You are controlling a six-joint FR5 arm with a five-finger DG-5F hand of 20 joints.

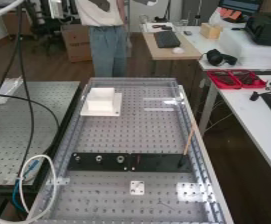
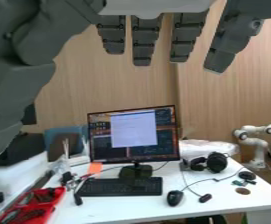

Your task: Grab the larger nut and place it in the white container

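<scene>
In the wrist view the hand (image 2: pixel 143 42) hangs with its fingers straight and spread and its thumb at one side, holding nothing. The larger nut (image 1: pixel 99 158) stands on the flat black bar (image 1: pixel 159 162) in the high view, between the smaller nut (image 1: pixel 77 158) and the bearing (image 1: pixel 120 159). Farther up the bench, near its far left corner, sits the white container (image 1: pixel 101 100) on a white base.
A thin wooden stick (image 1: pixel 189 141) leans upright at the bar's right end. A small white plate (image 1: pixel 137 188) lies on the bench in front of the bar. Cables (image 1: pixel 31 112) hang at the left. Red trays (image 1: pixel 235 79) stand on the side table.
</scene>
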